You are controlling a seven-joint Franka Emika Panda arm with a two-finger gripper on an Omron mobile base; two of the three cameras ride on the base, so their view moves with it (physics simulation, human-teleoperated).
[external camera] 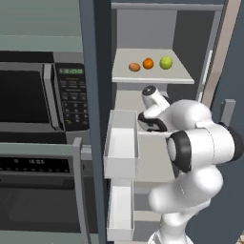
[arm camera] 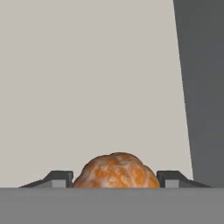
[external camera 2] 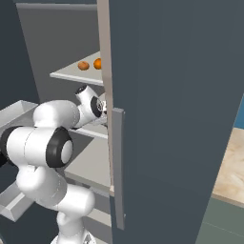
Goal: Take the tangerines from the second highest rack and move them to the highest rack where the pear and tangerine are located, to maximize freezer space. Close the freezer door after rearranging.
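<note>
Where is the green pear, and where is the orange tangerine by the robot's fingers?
pear (external camera: 166, 62), left base view, middle of the green fruit on the highest rack.
tangerine (arm camera: 115, 171), hand view, middle of its bumpy orange peel, between the two fingers.

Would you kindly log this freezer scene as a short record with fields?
highest rack: two tangerines and the pear in a row
second highest rack: one tangerine lying on it
gripper: inside the freezer at the second rack, jaws either side of that tangerine; contact cannot be told
freezer door: open, white bins on its inner face
</note>
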